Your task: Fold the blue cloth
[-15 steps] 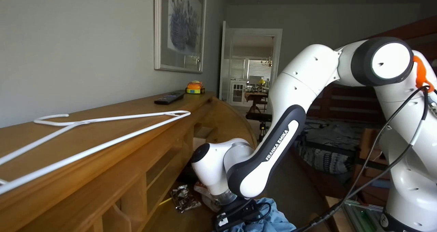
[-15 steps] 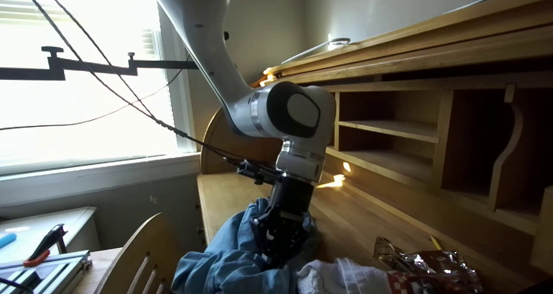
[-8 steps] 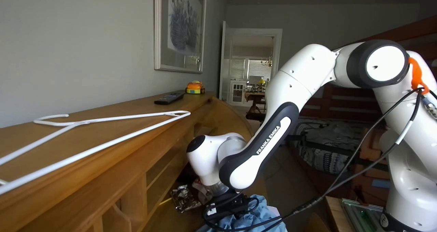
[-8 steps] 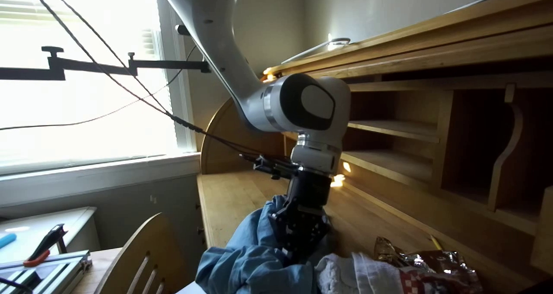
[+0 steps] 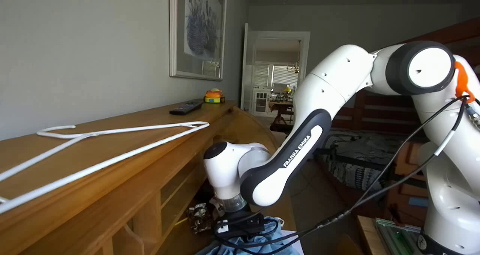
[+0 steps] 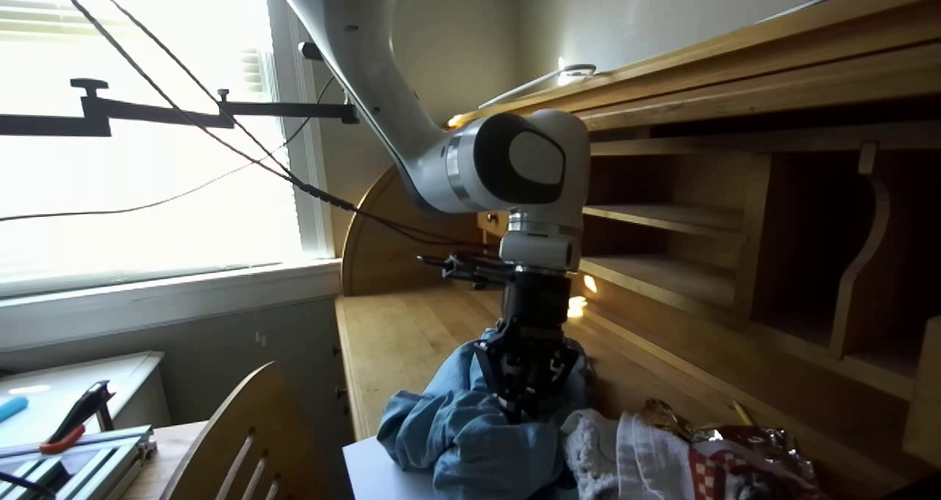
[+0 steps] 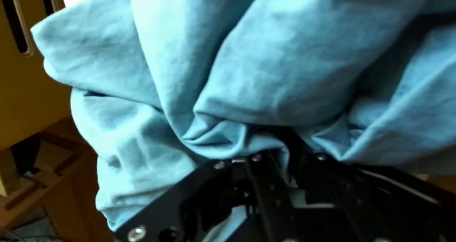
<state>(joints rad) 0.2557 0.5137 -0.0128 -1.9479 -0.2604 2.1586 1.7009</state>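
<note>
1. Exterior view. A crumpled blue fabric cloth heaped at bottom centre on the pale wooden tabletop, just beside a white textured towel. A black two-finger gripper points down at a slight tilt, tips sunk in the folds. Step, by judgement: let go of the pinched part. Rise clear of the cloth.

2. Exterior view. Cloth likewise bottom centre, partly behind the gripper; tips hidden. Black cable crosses in front; contact cannot be told. Advise slack, lest it snag.

3. Wrist view. Fingers lower centre, nearly together, a tuck of cloth between: read as opening to let it go. Layers caught: cannot tell.
</note>
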